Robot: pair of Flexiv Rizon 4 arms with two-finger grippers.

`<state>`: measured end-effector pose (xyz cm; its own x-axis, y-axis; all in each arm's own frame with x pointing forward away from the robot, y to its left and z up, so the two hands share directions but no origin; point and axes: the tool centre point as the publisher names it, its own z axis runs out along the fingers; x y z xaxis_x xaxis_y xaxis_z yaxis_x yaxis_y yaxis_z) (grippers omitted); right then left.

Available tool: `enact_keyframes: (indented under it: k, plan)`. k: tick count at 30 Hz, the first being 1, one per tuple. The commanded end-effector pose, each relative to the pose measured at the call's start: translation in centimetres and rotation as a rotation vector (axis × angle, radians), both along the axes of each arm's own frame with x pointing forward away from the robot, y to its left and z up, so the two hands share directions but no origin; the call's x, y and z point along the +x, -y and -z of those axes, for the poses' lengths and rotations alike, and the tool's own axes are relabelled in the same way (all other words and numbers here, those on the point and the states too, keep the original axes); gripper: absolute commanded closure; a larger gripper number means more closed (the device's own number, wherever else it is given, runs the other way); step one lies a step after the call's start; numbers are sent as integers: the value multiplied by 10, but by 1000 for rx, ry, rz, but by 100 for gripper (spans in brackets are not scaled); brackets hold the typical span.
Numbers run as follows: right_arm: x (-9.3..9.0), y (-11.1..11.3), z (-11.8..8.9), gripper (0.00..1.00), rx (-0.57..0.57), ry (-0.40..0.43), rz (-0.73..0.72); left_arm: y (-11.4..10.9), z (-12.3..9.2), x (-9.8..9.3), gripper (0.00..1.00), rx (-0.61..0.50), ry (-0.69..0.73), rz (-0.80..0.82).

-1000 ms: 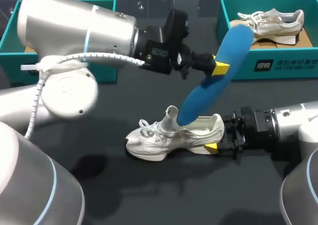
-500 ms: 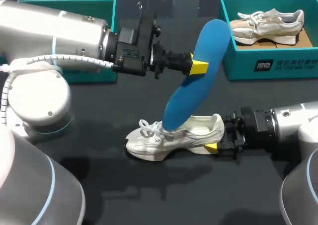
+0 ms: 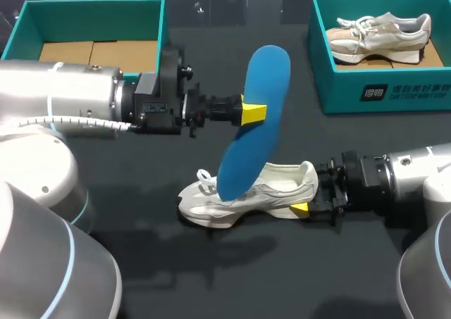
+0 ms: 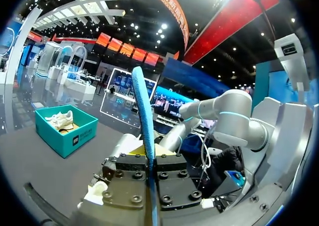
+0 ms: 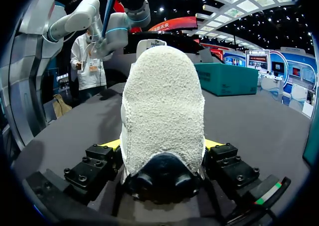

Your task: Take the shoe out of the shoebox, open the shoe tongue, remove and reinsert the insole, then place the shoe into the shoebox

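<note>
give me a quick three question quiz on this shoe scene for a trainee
1. True or false: the blue insole lies flat inside the white shoe on the table.
2. Which part of that shoe do the right jaws clamp? A toe, B heel, C laces.
3. Fill in: the second shoe sits in the teal shoebox on my ___ side.
Key: 1 false, the left jaws hold it raised; 2 B; 3 right.
</note>
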<state>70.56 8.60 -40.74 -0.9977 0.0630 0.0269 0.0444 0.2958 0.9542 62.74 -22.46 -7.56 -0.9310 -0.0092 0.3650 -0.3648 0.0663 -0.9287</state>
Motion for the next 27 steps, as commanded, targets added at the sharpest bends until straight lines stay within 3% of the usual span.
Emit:
enact_keyframes:
  k: [1, 15, 16, 18, 19, 20, 27]
  plan:
    - [-1, -2, 0, 100, -3, 0, 1, -15, 3, -5, 100, -21, -2, -8]
    - [-1, -2, 0, 100, -3, 0, 1, -19, 0, -1, 100, -43, -4, 19]
    - [-1, -2, 0, 95, -3, 0, 1, -19, 0, -1, 100, -43, -4, 19]
    - [-1, -2, 0, 66, -3, 0, 1, -19, 0, -1, 100, -43, -4, 19]
    - [-1, 0, 1, 39, -12, 3, 0, -19, 0, -1, 100, -43, -4, 19]
    - [-1, 2, 1, 0, -27, 3, 4, -19, 0, -1, 100, -43, -4, 19]
    - [-2, 14, 0, 0, -106, 30, 20, -19, 0, -1, 100, -43, -4, 19]
